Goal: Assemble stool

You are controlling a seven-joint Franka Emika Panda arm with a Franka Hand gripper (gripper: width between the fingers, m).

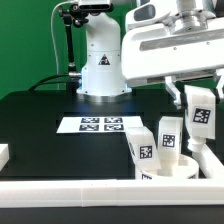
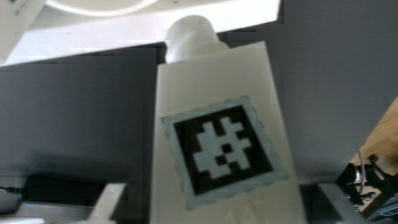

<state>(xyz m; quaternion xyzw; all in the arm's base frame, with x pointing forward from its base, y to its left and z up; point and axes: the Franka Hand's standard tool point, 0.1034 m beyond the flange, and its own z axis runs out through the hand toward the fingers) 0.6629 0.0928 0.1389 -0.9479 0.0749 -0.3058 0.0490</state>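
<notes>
The black table (image 1: 40,125) is spread wide beneath everything. The marker board (image 1: 100,124) is seen lying flat, well away from the gripper (image 1: 200,98). The round seat (image 1: 172,170), with two legs (image 1: 143,148) standing on it, sits just below the gripper. A third tagged leg (image 2: 217,130) is pinched in the gripper, raised above the seat.

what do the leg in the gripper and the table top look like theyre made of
Leg: likely white plastic, matte and smooth, with a printed black-and-white tag on its face. Table top: a dark matte sheet showing little glare; the actual material can't be told.
</notes>
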